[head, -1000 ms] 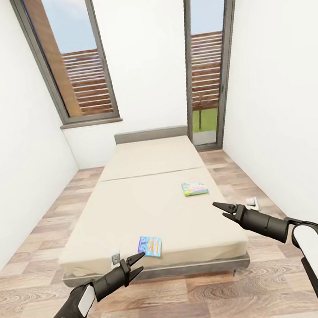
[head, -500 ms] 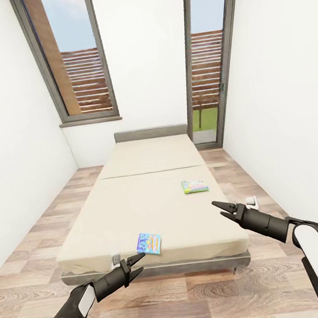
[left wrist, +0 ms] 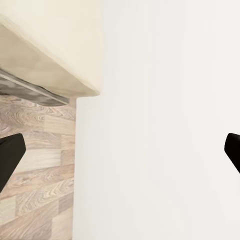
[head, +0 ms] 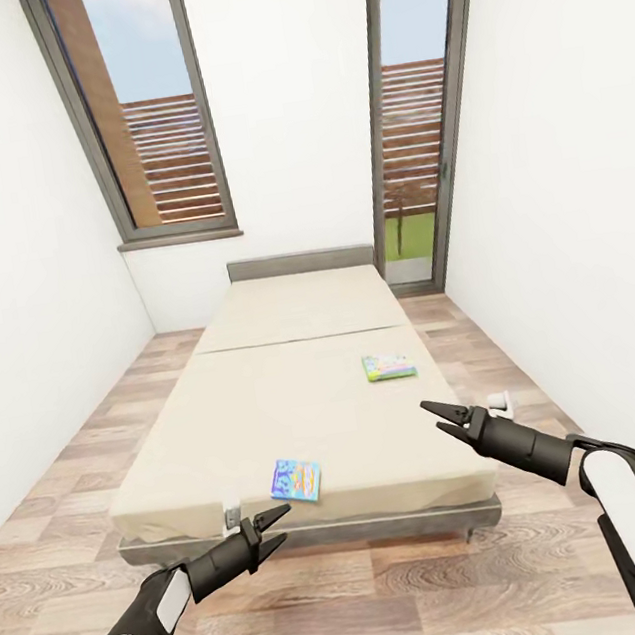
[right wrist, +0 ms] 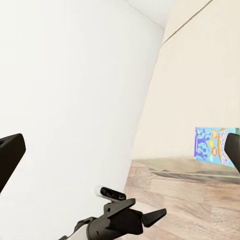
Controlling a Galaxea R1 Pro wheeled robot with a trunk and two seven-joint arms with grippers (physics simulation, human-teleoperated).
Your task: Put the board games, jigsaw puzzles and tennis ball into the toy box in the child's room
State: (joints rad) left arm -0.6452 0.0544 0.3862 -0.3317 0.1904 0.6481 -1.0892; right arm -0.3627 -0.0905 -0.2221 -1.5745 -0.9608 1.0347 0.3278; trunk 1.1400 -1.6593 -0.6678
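Head view: blue board game (head: 296, 480) lies near the bed's (head: 310, 409) lower edge, just above the empty, parted left claw (head: 270, 529); right claw (head: 440, 415), also parted, hangs farther off.

We can read no text, label, brand, number or sign here. The flat blue board game box with a cartoon cover (head: 296, 480), lying on the beige mattress just ahead of the open left claw (head: 272, 528), carries lettering along one edge, seen larger in the right wrist view (right wrist: 215, 147), but it is too blurred for us to make out. The green and white game box (head: 389, 366), beyond the open right claw (head: 441, 419), shows only coloured blotches.
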